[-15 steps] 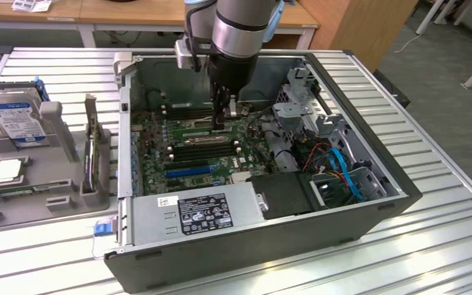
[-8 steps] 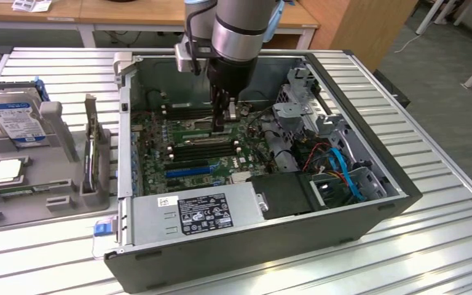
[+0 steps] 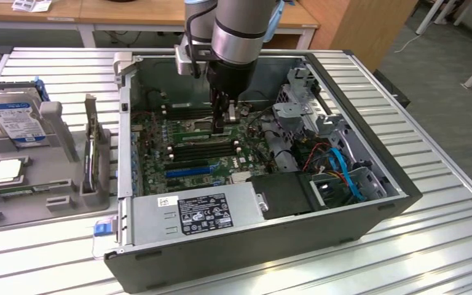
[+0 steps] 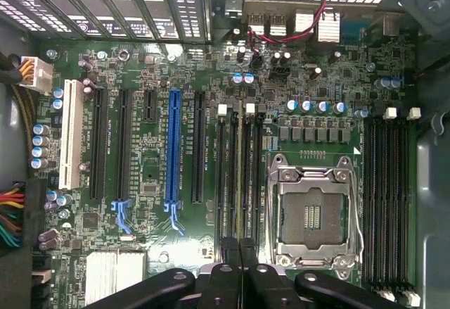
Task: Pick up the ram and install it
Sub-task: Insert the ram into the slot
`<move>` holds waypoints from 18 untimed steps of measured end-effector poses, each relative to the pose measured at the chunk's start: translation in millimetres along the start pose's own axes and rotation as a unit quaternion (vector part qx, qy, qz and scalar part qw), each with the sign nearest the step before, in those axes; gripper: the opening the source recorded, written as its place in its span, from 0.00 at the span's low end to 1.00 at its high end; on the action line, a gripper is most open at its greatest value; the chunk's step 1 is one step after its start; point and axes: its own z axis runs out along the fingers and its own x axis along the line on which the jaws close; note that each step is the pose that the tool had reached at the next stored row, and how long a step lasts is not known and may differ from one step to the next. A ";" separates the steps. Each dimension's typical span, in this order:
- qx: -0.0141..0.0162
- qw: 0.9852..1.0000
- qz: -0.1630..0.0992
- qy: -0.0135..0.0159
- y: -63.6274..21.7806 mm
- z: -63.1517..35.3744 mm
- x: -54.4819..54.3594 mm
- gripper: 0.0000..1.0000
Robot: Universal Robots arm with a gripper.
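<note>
Clamping thin green circuit-board ram (image 4: 239, 175) in shut black claw (image 4: 239, 270) over long black motherboard slots (image 4: 223, 172).
Risking jamming if entering tilted or off-line.

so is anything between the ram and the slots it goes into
Nothing visible does. The gripper is shut on the ram, edge-on over the black memory slots beside the empty CPU socket; no cable or part crosses between them. Whether it already touches a slot, I cannot tell.
</note>
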 end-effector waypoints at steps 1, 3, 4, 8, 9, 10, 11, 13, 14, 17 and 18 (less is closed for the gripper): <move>0.000 1.000 0.000 0.000 0.0 0.0 0.0 0.11; 0.000 1.000 0.000 0.000 -0.1 0.1 0.0 0.11; 0.000 1.000 0.000 0.000 -0.5 0.1 0.0 0.11; 0.000 1.000 0.000 0.000 -2.0 0.0 1.3 0.11; 0.000 1.000 0.000 0.000 -2.3 -0.1 1.6 0.11; -0.001 1.000 0.000 0.000 -2.5 -0.1 2.0 0.11; -0.001 1.000 0.000 0.000 -2.7 -0.1 2.5 0.11; -0.001 1.000 0.000 0.000 -3.0 -0.2 4.0 0.11; -0.001 1.000 0.000 0.000 -3.1 -0.2 4.7 0.11; -0.001 1.000 0.000 0.000 -3.4 -0.2 6.7 0.11; -0.001 1.000 0.000 0.000 -3.7 -0.2 7.4 0.11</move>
